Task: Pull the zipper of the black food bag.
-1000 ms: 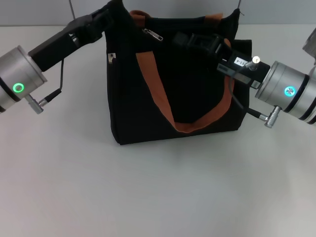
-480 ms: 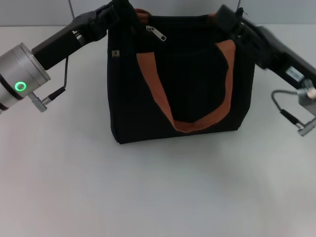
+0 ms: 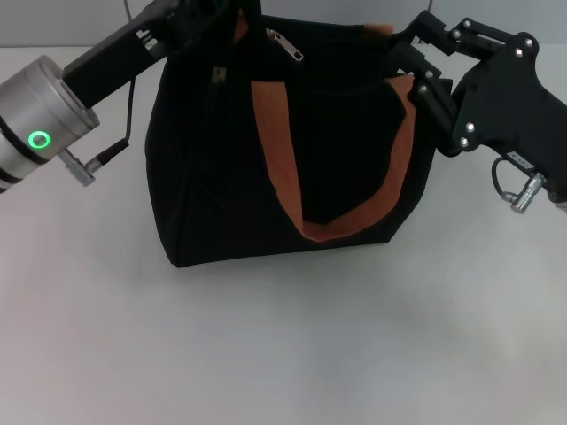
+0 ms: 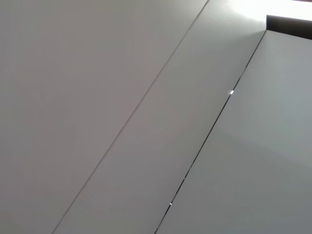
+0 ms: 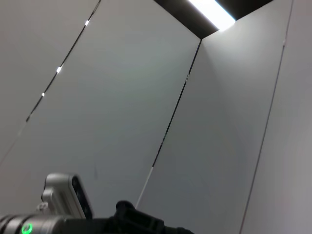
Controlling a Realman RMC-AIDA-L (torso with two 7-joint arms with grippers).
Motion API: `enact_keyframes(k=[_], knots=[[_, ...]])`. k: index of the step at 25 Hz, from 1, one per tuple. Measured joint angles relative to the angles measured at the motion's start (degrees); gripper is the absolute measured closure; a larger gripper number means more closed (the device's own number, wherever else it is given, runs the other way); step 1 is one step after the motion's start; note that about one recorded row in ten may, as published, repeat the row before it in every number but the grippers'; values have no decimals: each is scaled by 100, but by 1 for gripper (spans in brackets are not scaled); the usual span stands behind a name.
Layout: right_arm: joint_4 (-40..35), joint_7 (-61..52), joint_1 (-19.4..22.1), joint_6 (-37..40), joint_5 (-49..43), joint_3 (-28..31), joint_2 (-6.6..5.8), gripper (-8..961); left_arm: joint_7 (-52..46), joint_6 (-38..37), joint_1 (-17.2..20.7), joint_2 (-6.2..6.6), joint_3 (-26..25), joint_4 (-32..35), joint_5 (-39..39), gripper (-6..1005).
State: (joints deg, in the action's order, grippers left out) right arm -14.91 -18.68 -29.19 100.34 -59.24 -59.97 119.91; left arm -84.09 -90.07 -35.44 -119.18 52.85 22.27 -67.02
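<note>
The black food bag [image 3: 221, 159] stands in the middle of the head view, with its orange-brown strap handles [image 3: 275, 168] hanging down its front. The silver zipper [image 3: 285, 44] lies on the top edge, near the left end. My left gripper [image 3: 211, 12] is shut on the bag's top left corner and holds it up, so the bag leans and stretches to the left. My right gripper [image 3: 406, 49] is at the bag's top right corner, beside the right handle. Both wrist views show mostly walls and ceiling.
The bag rests on a pale grey table [image 3: 283, 354]. A wall stands close behind the bag. My left arm's silver wrist with its green light [image 3: 35, 140] reaches in from the left and also shows in the right wrist view [image 5: 58, 204].
My right gripper left the zipper track and swung to the bag's top right corner. My left gripper pulled the top left corner up and slightly right, shifting the bag's left side leftward.
</note>
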Motion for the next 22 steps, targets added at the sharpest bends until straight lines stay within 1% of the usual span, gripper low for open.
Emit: enact_keyframes(k=[1,2,3,4,6,7,8,11,12,17,22], knots=[[44,341,0,-17,13,16,1,724,0,0,-31,0,6,-16,7,961],[188,1028,-37,-44,78,25,1,724,0,2,-75,0,9,-35,11,961],[188,1028,-37,-44,78,25,1,723,-1,6,-101,0,11,-44,12,961],[279,1349,-66,-56,145,16,1,722,-2,14,-141,0,15,-63,13,960],[573,2118,-197,-71,394,-4,1,721,-24,31,-213,0,46,-87,14,960],[865,2714,-351,-76,578,9,1,694,-35,35,-232,0,55,-92,15,960],[865,2714,-351,-76,578,9,1,666,-47,41,-250,0,66,-98,17,960],[1058,3147,-529,-159,635,34,-1,584,-67,55,-290,0,73,-117,29,960],[1102,3222,-627,-275,637,28,-1,585,-70,57,-299,0,72,-121,31,960],[1235,3147,-783,-446,635,-8,-3,590,-73,67,-348,0,73,-134,37,959],[1382,3476,-796,-572,591,-29,-3,590,-73,72,-402,0,83,-169,78,959]])
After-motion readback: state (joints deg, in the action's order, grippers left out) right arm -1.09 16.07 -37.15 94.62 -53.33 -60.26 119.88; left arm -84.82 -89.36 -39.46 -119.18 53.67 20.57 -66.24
